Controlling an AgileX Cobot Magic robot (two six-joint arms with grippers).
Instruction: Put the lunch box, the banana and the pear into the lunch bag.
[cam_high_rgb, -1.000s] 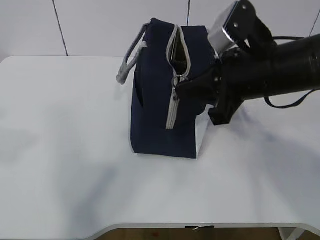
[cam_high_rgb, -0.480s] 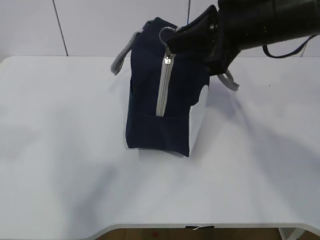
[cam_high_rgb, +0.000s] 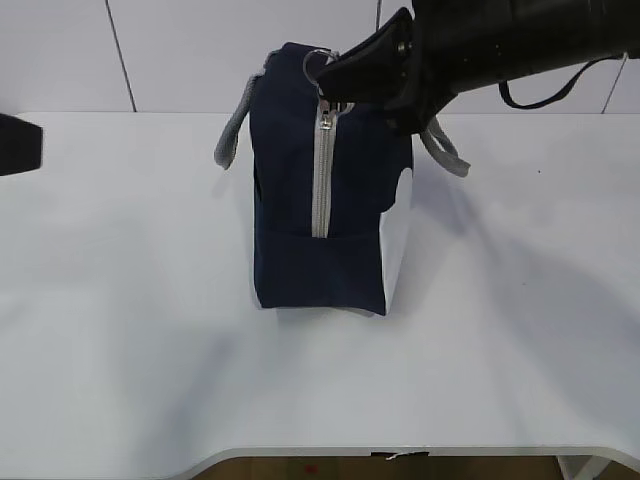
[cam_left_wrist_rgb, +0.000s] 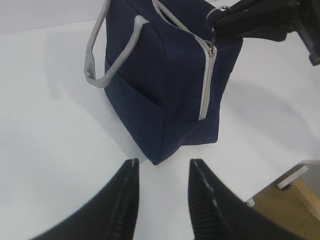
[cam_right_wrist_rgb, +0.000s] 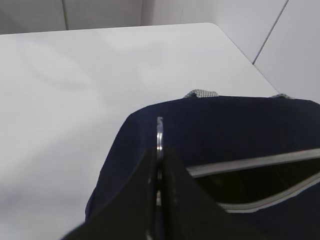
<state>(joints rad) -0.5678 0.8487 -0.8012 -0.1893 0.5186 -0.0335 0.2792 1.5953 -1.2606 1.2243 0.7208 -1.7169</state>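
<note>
The navy lunch bag (cam_high_rgb: 290, 200) stands upright mid-table with its end toward the exterior view. Its grey zipper (cam_high_rgb: 321, 180) runs shut up that end. My right gripper (cam_high_rgb: 335, 80) is at the bag's top edge, shut on the metal ring pull (cam_high_rgb: 315, 62). The right wrist view shows the ring pull (cam_right_wrist_rgb: 159, 132) pinched between the fingers of my right gripper (cam_right_wrist_rgb: 159, 150), and the top zipper gap (cam_right_wrist_rgb: 250, 177) is parted and dark inside. My left gripper (cam_left_wrist_rgb: 162, 162) stands open over bare table, short of the lunch bag (cam_left_wrist_rgb: 160, 90). The lunch box, banana and pear are out of view.
Grey handles (cam_high_rgb: 232, 140) hang off both long sides of the bag. A dark part of the left arm (cam_high_rgb: 15, 143) shows at the left edge. The white table's front edge (cam_high_rgb: 400, 455) is close below, and its corner (cam_left_wrist_rgb: 280, 172) lies right of my left gripper.
My right gripper rose from mid-height to the bag's top with the ring pull, and the end zipper now reads shut. The bag shifted left. The left arm entered at the left edge.
</note>
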